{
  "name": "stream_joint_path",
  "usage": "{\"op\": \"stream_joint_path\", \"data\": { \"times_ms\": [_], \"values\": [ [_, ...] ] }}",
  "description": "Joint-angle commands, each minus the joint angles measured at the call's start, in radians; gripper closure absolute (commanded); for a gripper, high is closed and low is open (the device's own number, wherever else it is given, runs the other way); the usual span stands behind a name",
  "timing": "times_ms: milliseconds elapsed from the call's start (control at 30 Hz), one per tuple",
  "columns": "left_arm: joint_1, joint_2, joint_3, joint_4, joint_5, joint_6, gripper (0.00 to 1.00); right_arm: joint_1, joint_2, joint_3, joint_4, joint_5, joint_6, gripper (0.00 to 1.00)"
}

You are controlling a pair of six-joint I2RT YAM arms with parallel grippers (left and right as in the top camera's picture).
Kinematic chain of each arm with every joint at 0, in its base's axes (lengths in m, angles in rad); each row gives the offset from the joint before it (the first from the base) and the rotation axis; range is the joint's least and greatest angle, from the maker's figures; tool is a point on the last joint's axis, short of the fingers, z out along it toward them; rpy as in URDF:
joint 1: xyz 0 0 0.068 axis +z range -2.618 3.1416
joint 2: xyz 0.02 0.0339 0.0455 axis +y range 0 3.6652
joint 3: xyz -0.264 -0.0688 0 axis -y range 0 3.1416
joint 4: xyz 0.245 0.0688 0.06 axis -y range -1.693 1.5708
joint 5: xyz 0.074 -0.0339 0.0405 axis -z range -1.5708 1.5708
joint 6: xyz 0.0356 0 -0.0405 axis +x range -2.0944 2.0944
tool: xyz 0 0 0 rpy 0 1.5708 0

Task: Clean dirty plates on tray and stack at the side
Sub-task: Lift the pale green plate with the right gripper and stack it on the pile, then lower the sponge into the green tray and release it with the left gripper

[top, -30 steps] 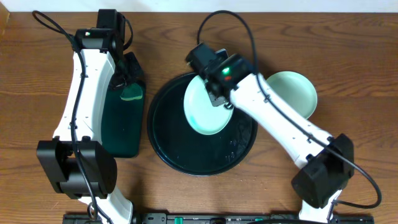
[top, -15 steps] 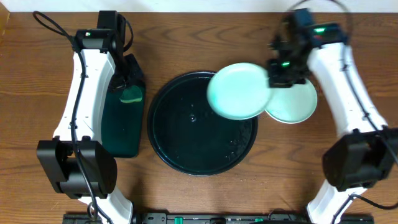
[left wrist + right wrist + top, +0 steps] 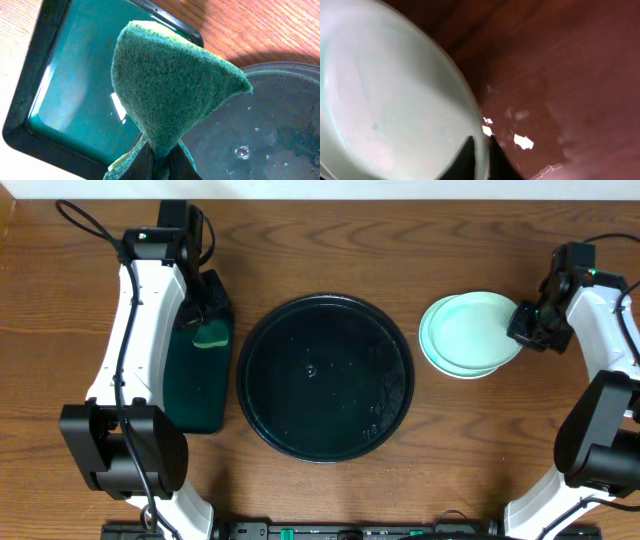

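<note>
Now right pincer (image 3: 481, 150) is pinching the rim of the pale turquoise round plate (image 3: 470, 330) beside it, stacking; releasing next. Left pincer (image 3: 161, 159) clamping green sponge (image 3: 170, 85).

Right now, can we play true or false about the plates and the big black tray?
1. The plates are all off the round black tray. True.
2. The plates sit left of the tray. False: they are stacked on the table to the tray's right.
3. The left gripper is pinching a green sponge. True.
4. The right gripper is far away from the plates. False: its fingers are closed on the rim of the top plate.
</note>
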Motion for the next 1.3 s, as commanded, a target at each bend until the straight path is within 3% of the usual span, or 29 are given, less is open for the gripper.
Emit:
{"op": "stream_joint_path", "data": {
  "times_ms": [0, 233, 400, 600, 667, 700, 800, 1100, 1267],
  "values": [
    [0.000, 0.003, -0.007, -0.005, -0.013, 0.040, 0.93, 0.030, -0.017, -0.003, 0.023, -0.106, -0.038, 0.75],
    [0.023, 0.005, -0.008, -0.055, -0.014, 0.306, 0.93, 0.129, -0.017, 0.217, -0.200, -0.146, -0.093, 0.51],
    [0.054, 0.008, -0.058, -0.045, -0.093, 0.326, 0.93, 0.180, -0.017, 0.373, -0.282, -0.146, -0.123, 0.43],
    [0.103, 0.011, -0.274, 0.101, -0.144, 0.335, 0.93, 0.243, -0.016, 0.380, -0.296, -0.124, -0.157, 0.41],
    [0.114, 0.011, -0.347, 0.180, -0.143, 0.340, 0.86, 0.263, -0.016, 0.380, -0.299, -0.112, -0.173, 0.41],
    [0.117, 0.011, -0.368, 0.212, -0.143, 0.340, 0.76, 0.272, -0.017, 0.380, -0.299, -0.112, -0.188, 0.41],
    [0.117, 0.011, -0.386, 0.249, -0.142, 0.340, 0.30, 0.293, -0.017, 0.380, -0.303, -0.112, -0.226, 0.41],
    [0.117, -0.142, -0.191, 0.053, -0.080, 0.361, 0.29, 0.323, -0.047, 0.390, -0.307, -0.113, -0.242, 0.42],
    [0.117, -0.335, -0.177, 0.094, -0.056, 0.352, 0.28, 0.328, -0.137, 0.429, -0.324, -0.113, -0.242, 0.42]
  ]
}}
